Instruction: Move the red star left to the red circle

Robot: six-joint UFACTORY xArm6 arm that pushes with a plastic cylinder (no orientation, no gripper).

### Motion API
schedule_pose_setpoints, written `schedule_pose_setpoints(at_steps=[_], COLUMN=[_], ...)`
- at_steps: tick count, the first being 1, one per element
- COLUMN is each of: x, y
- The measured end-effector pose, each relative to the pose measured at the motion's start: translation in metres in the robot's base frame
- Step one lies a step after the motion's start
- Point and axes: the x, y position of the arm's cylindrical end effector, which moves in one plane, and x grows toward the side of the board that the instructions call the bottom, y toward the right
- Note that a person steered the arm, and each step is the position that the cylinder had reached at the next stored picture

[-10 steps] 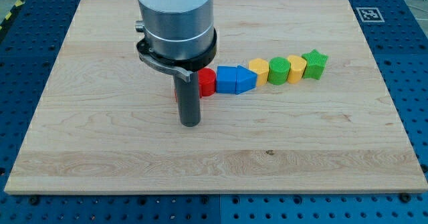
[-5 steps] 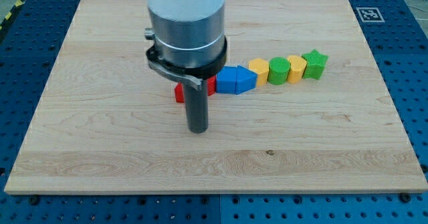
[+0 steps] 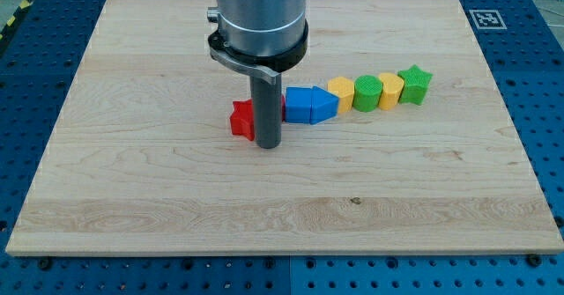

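Red plastic marks both task blocks. The red star (image 3: 241, 119) lies just left of centre on the counter (image 3: 123, 198), partly hidden by the rod. Only a sliver of the red circle (image 3: 282, 107) shows, at 3 o'clock of the star, behind the rod and against the blue blocks. My tip (image 3: 268, 145) rests on the counter between the two, at roughly 4 o'clock of the star and very close to it; contact cannot be confirmed. No end effector is fitted, so no open or closed state applies: the arm ends in a plain rod.

Risks, as judged from this layout:
- The rod hides the circle and one side of the star, so their gap cannot be checked.
- A push applied off-centre on a star point is likely to spin the star instead of sliding it.
- A sweep toward 3 o'clock may strike the circle and disturb the row behind it.

Materials and shapes:
- The counter is pale, smooth wood with visible grain.
- The blocks look like matte moulded plastic with crisp edges.
- From the circle toward 2 o'clock runs a touching row: blue cube (image 3: 299, 104), blue triangle (image 3: 322, 105), yellow hexagon (image 3: 341, 92), green cylinder (image 3: 368, 92), another yellow block (image 3: 390, 90), green star (image 3: 414, 84).
- The rod is dark and cylindrical, under a metal collar (image 3: 259, 31).
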Motion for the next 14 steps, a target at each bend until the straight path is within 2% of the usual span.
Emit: schedule_pose_setpoints(at_steps=[4,6,7,8,9,10,14], x=[-0.014,0.002,0.035,0.039,0.020,0.002,-0.029], y=[-0.021,-0.020,-0.022,-0.042,-0.068,-0.072,-0.070])
